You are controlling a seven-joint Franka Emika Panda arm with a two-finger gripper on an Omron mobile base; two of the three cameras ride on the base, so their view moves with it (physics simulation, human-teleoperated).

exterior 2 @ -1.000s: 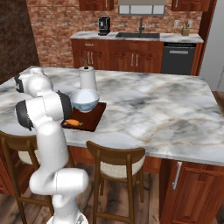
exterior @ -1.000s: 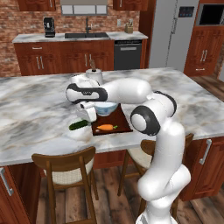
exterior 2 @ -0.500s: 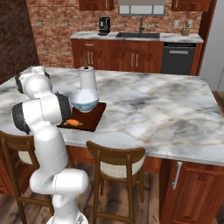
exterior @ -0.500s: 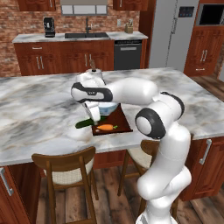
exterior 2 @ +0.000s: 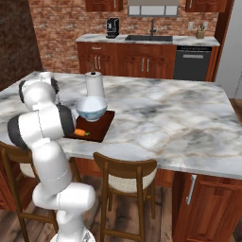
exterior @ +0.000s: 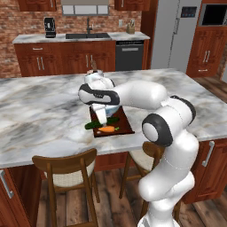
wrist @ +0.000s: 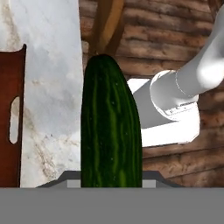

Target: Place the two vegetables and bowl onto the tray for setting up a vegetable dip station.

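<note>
Marble island (exterior: 40, 115) — brick wall (exterior: 17, 17), wood cabinets (exterior: 62, 57).

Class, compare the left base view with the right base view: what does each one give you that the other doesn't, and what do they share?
Left base view: the end effector closed on the dark green elongated cucumber, at the near left corner of the flat reddish-brown rectangular tray.
Right base view: the wide pale blue-white glossy bowl, unobstructed, sitting on the tray.
Both: the small orange carrot lying on the tray.
</note>
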